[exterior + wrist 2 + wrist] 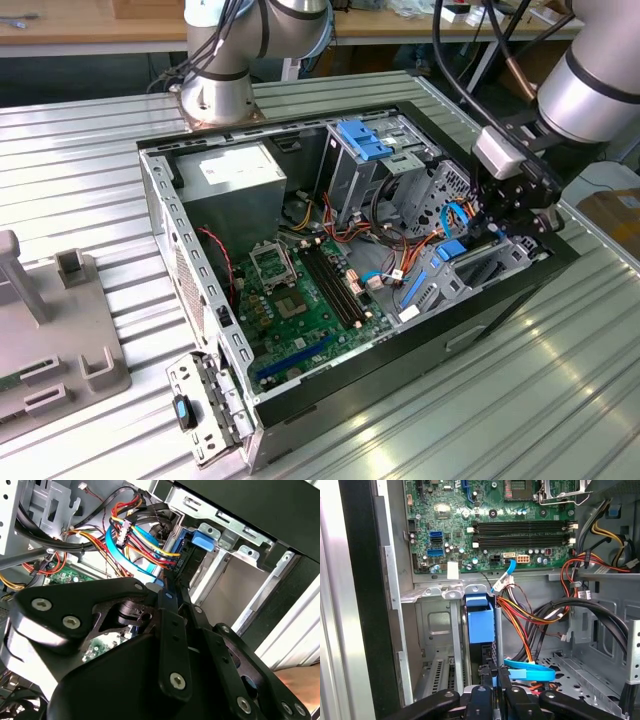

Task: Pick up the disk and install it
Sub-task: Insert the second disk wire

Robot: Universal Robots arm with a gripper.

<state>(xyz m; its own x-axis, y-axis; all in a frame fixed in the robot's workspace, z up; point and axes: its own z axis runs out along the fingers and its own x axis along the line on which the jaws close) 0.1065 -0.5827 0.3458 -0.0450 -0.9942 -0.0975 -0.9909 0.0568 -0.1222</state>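
Inside the first wrist view, the hand point(496, 677) pinches the disk point(480, 622) upright in its bay.

Blue-framed disk point(481, 625) upright in drive bay point(437, 630)

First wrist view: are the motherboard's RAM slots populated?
No. The long black RAM slots on the green motherboard lie bare, with no memory sticks seated in them.
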